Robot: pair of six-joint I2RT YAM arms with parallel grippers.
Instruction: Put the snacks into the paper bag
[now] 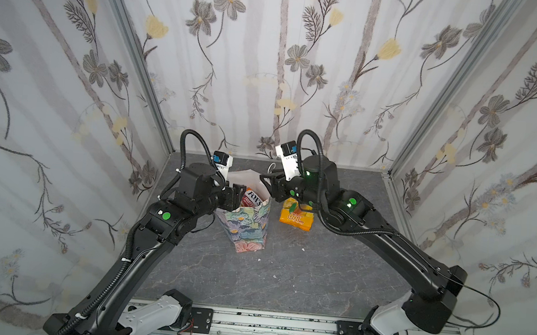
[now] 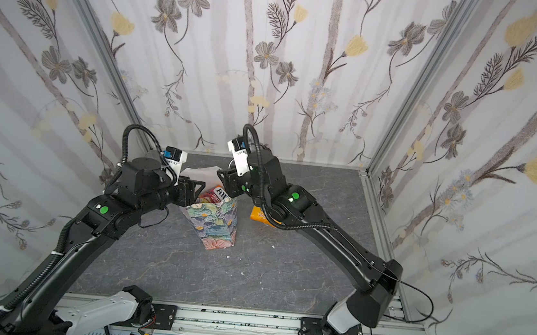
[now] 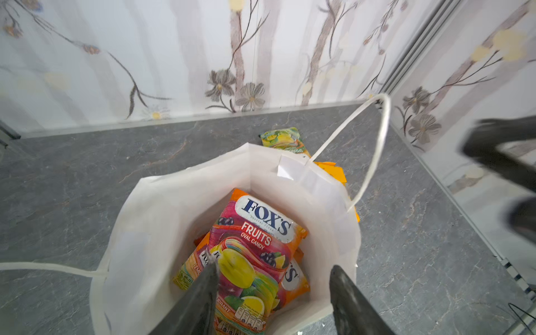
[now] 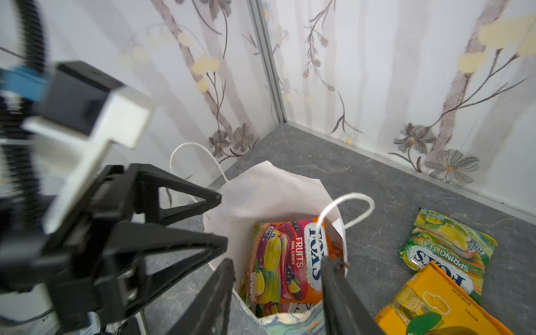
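Note:
The paper bag (image 1: 247, 230) stands upright mid-table, floral outside and white inside (image 3: 174, 203). A red FOX'S Fruits packet (image 3: 255, 240) leans inside it on top of orange packets (image 3: 294, 280). My left gripper (image 3: 275, 264) is open at the bag's left rim, both fingertips at the near left side of the mouth. Above the right side of the mouth my right gripper (image 4: 278, 260) is open and empty, with the red packet (image 4: 290, 261) below it. Two snacks lie on the table right of the bag: a green Spring Tea packet (image 4: 446, 249) and an orange-yellow mango pack (image 1: 296, 216).
White cord handles (image 3: 377, 139) stick up from the bag's rim. The two snacks on the table lie under the right arm's wrist (image 1: 312, 186). Papered walls close in the grey table (image 1: 249, 280) at the back and on both sides.

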